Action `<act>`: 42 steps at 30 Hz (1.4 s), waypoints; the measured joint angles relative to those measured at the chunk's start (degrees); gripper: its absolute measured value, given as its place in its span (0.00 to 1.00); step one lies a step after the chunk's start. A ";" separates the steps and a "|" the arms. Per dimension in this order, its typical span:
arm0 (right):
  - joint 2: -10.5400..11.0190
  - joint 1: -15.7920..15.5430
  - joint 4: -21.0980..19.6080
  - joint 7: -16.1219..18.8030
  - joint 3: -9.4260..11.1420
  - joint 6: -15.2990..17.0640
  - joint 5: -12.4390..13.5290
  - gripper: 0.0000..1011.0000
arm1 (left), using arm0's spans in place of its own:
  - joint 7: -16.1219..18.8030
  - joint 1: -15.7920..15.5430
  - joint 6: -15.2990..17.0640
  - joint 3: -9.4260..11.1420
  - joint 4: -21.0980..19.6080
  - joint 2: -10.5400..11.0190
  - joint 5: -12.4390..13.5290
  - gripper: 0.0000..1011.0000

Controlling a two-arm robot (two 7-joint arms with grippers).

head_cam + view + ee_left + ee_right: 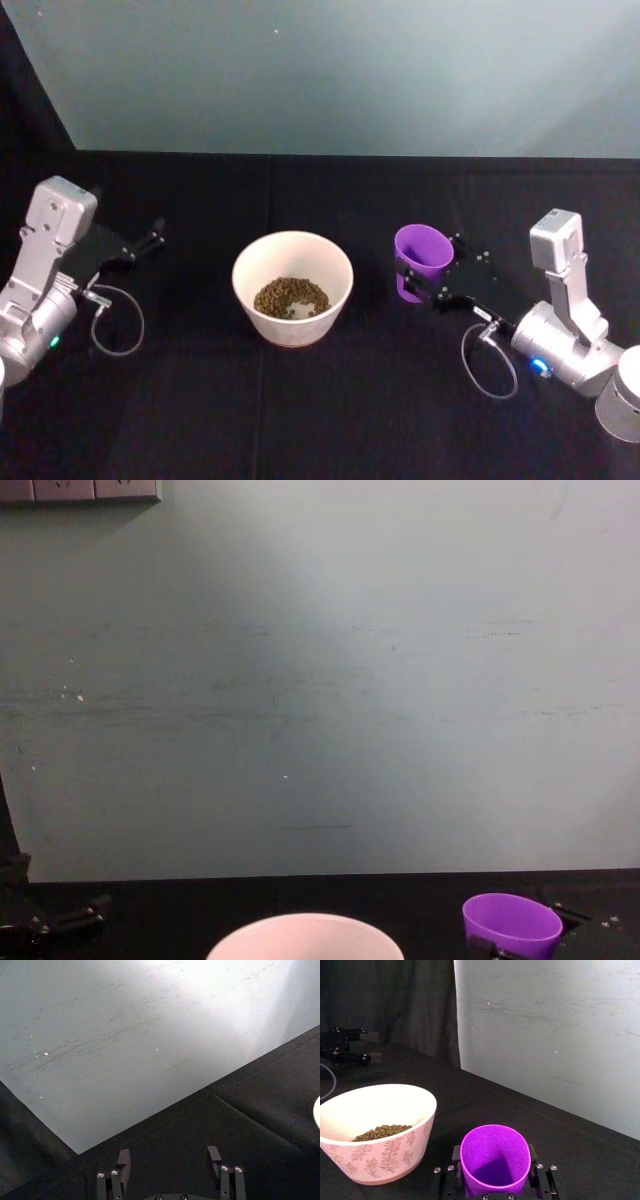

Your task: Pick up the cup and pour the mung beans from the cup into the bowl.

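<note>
My right gripper [418, 278] is clamped on the purple cup [421, 260], one finger on each side; the arm reaches in low from the right, wrist angled toward centre. Cup upright, mouth open, interior looks empty, just right of the bowl [293, 287] without touching. Mung beans [291, 296] lie in the bowl at mid-tabletop [200, 400]. My left gripper [153, 238] is parked at far left, fingers spread, holding nothing.
</note>
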 joint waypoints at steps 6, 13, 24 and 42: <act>0.00 0.00 -0.03 -0.02 0.03 0.00 0.00 0.72 | 0.00 0.00 0.00 0.00 0.00 0.00 0.00 0.99; 0.00 -0.03 -0.07 -0.05 0.06 0.01 0.00 0.85 | 0.00 0.00 0.00 0.00 0.00 0.00 0.00 0.99; -0.01 -0.08 -0.12 -0.09 0.11 0.03 0.00 0.99 | 0.00 0.00 0.00 0.00 0.00 0.00 0.00 0.99; 3.19 -4.76 -15.43 -5.69 3.30 7.13 0.39 0.99 | 0.00 0.00 0.00 0.00 0.00 0.00 0.00 0.99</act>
